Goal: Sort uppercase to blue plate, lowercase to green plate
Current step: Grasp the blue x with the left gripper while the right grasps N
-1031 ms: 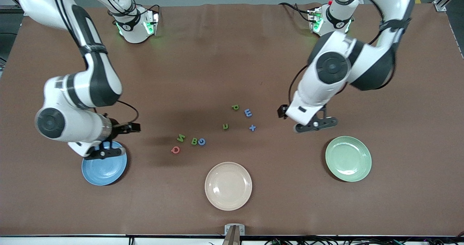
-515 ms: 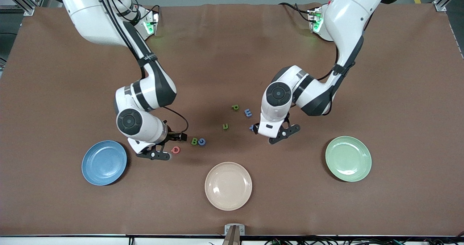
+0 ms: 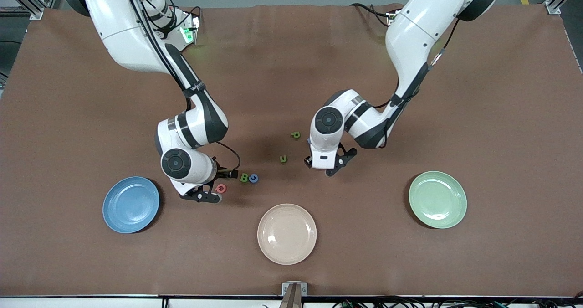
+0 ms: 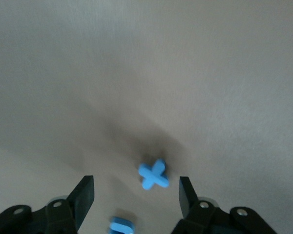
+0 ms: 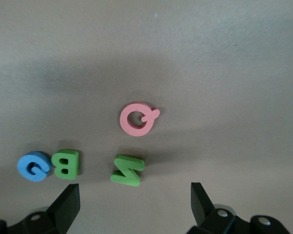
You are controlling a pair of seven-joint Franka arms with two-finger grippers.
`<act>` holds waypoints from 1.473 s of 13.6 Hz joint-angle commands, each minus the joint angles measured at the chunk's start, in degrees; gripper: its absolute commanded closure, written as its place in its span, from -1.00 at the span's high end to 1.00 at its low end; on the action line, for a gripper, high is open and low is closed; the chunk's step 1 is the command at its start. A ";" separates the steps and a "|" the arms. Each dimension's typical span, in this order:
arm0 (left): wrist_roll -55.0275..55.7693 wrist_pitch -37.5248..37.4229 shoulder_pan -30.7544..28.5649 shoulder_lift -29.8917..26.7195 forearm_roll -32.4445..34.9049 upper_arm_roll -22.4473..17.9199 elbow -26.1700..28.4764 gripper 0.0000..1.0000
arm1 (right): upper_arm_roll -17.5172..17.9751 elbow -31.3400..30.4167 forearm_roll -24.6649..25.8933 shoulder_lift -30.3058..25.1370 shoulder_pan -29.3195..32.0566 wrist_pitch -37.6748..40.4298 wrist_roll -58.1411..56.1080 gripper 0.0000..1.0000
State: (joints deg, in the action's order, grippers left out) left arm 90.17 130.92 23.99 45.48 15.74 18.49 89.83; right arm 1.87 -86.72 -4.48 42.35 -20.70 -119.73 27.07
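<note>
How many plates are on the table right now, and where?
3. The blue plate lies toward the right arm's end, the green plate toward the left arm's end, and the cream plate between them, nearest the front camera. None holds a letter.

Both arms [image 3: 191,116] were glossy white with black joint bands, round black caps, thin black cables, and green lights at the bases [image 3: 186,33].

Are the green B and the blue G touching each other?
Touching, it seems. In the right wrist view the green B and blue G sit edge to edge with no table showing between them.
</note>
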 commanded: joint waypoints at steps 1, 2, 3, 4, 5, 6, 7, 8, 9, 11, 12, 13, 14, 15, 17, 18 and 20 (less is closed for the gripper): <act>3.61 0.91 1.14 1.19 1.13 -1.09 -1.50 0.42 | -0.11 -0.90 0.26 0.89 -0.92 -1.81 1.23 1.00; 3.70 0.91 1.14 1.37 1.13 -1.00 -1.50 0.36 | -0.11 -1.78 0.26 0.89 -1.18 -3.21 1.23 1.00; 3.96 1.00 1.32 1.72 1.05 -1.09 -1.59 0.33 | -0.11 -2.31 0.26 0.89 -1.62 -3.92 1.23 1.00; 4.75 1.00 1.49 1.81 1.05 -1.18 -1.59 0.30 | -0.20 -2.41 0.26 0.89 -1.62 -4.10 1.15 0.99; 5.02 1.09 1.50 1.81 1.05 -1.18 -1.68 0.29 | -0.20 -2.49 0.26 0.98 -1.62 -4.10 1.15 0.98; 5.02 1.26 1.41 1.81 1.05 -1.18 -1.68 0.29 | -0.20 -2.67 0.26 1.16 -1.62 -4.28 1.15 0.96; 5.02 1.61 1.50 1.81 1.05 -1.27 -1.68 0.29 | -0.20 -3.02 0.26 1.33 -1.62 -4.63 1.15 0.95; 5.11 1.62 1.41 1.81 1.05 -1.18 -1.68 0.27 | -0.20 -3.20 0.26 1.33 -1.62 -4.81 1.15 0.92; 5.19 1.62 1.50 1.72 1.05 -1.27 -1.68 0.21 | -0.20 -3.37 0.26 1.33 -1.62 -4.98 1.06 0.86; 6.33 1.62 1.32 1.81 1.05 -1.27 -1.68 0.14 | -0.20 -4.33 0.35 1.33 -1.71 -6.38 1.06 0.67; 6.34 1.62 1.23 1.89 1.13 -1.53 -1.59 0.11 | -0.20 -4.77 0.35 1.33 -1.71 -6.74 1.06 0.57; 6.34 1.62 1.49 1.90 1.05 -2.14 -1.59 0.10 | -0.20 -4.87 0.35 1.33 -1.71 -6.83 1.06 0.46; 6.34 1.62 1.50 1.90 1.05 -2.23 -1.59 0.08 | -0.20 -4.95 0.35 1.33 -1.71 -6.74 1.06 0.36; 6.34 1.62 1.50 1.90 1.05 -2.23 -1.59 0.06 | -0.20 -4.87 0.35 1.33 -1.71 -6.74 0.97 0.25; 6.51 1.62 1.50 1.98 1.05 -2.32 -1.68 -0.05 | -0.20 -4.87 0.35 1.33 -1.71 -6.74 0.97 0.05; 6.43 1.62 1.50 1.90 1.05 -2.32 -1.59 -0.18 | -0.20 -4.87 0.35 1.25 -1.71 -6.65 0.97 -0.06; 6.16 1.62 1.41 1.63 1.13 -2.32 -1.68 -0.62 | -0.20 -4.87 0.35 1.24 -1.71 -6.57 1.06 -0.43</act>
State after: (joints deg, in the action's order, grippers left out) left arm 95.05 132.20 24.92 46.80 15.75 16.57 89.01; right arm 1.88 -90.45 -4.48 43.83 -22.11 -125.73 27.17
